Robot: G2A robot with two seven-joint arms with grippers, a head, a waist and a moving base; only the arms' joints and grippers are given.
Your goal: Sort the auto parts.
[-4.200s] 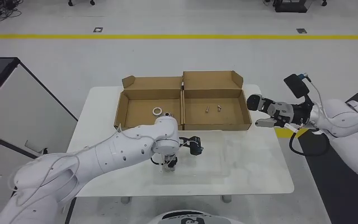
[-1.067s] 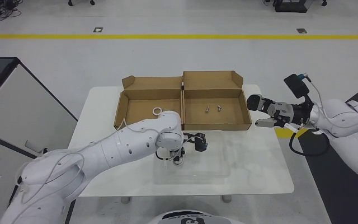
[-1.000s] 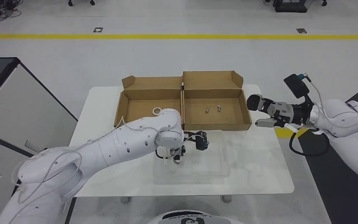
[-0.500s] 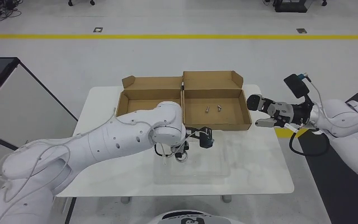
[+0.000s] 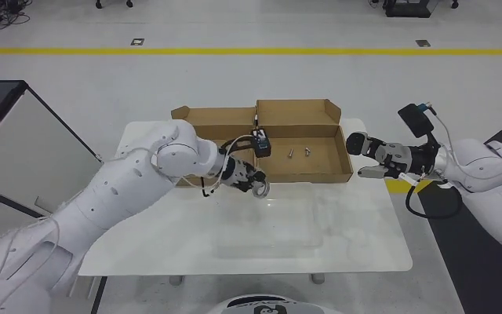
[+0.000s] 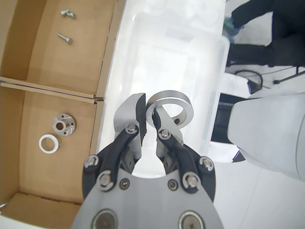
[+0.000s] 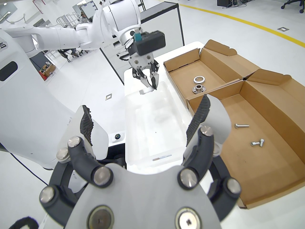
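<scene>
My left gripper [image 6: 149,113] is shut on the rim of a silver metal ring [image 6: 169,108], holding it in the air above the table between the clear bin and the front wall of the boxes. The top view shows that gripper [image 5: 255,184] and ring [image 5: 261,189] by the seam of the two cardboard boxes. The left box [image 6: 14,125] holds a flanged hub [image 6: 63,125] and a white ring [image 6: 49,143]. Three bolts [image 6: 64,38] [image 6: 68,14] lie in the right box [image 5: 302,129]. My right gripper [image 5: 359,157] hangs open and empty off the right box's outer end.
A clear plastic bin [image 5: 318,235] stands on the white table [image 5: 141,157] in front of the boxes; I cannot make out any parts in it. The box flaps [image 5: 205,116] stand up at the back. A person's legs [image 6: 266,32] are beyond the table.
My left arm has risen from the clear bin with the ring and swung back toward the boxes, its elbow now out to the left. The right arm has not moved.
</scene>
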